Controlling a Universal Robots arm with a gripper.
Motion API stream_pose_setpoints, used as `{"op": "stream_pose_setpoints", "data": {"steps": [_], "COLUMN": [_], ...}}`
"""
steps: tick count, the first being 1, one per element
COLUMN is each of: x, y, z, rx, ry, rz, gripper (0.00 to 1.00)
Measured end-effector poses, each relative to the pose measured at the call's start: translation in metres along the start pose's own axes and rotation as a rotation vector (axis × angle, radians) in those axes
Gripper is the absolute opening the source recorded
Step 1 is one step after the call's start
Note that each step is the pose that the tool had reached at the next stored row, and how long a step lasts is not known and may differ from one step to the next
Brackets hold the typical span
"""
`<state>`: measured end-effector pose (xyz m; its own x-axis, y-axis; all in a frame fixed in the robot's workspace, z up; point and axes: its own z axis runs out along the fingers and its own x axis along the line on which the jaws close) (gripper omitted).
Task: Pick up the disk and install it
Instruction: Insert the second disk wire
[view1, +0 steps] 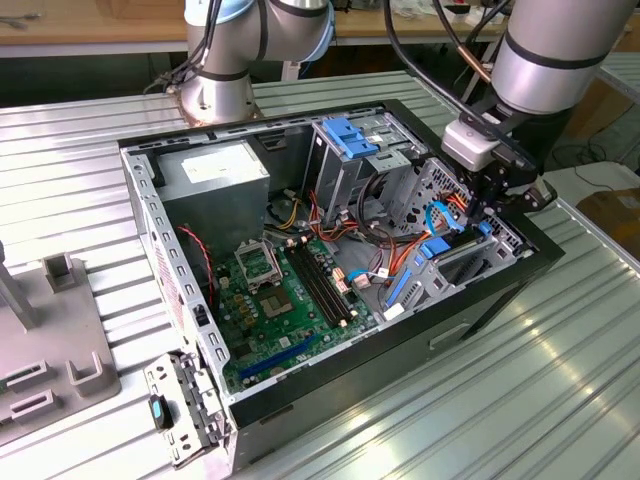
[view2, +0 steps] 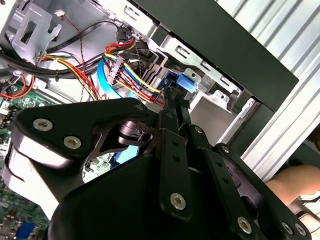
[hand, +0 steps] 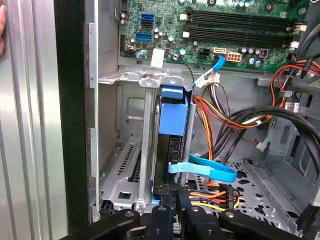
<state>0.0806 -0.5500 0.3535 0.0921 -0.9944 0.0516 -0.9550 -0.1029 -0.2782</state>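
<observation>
Black gripper (hand: 170, 207) linkage fills the near foreground in both wrist views, its slim fingers (view2: 172, 97) brought together on the end of the disk (hand: 172, 117). Disk stands on edge in the drive cage (hand: 127, 165) at the corner of the open computer case (view1: 500, 290), partly seated, blue carrier rail facing out. To seat it well: keep the rails square to the cage guides, push straight along the slot, and mind the orange and yellow power leads (hand: 220, 112) and the flat blue data cable (hand: 210, 170) (both lie just beside the bay). Cage is perforated grey sheet metal; rails are smooth blue plastic; the motherboard (view1: 290, 290) is green and densely populated.
</observation>
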Motion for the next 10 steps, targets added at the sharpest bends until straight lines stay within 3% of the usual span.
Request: {"op": "stream_pose_setpoints", "data": {"steps": [1, 5, 7, 10], "x": [0.0000, 0.0000, -0.0002, -0.0033], "y": [0.0002, 0.0003, 0.0018, 0.0036], "z": [0.0004, 0.0005, 0.0004, 0.0012], "rx": [-0.0011, -0.0013, -0.0027, -0.0030], "ry": [0.0059, 0.0072, 0.0147, 0.0154], "rz": [0.020, 0.025, 0.050, 0.056], "gripper": [0.16, 0.16, 0.16, 0.16]}}
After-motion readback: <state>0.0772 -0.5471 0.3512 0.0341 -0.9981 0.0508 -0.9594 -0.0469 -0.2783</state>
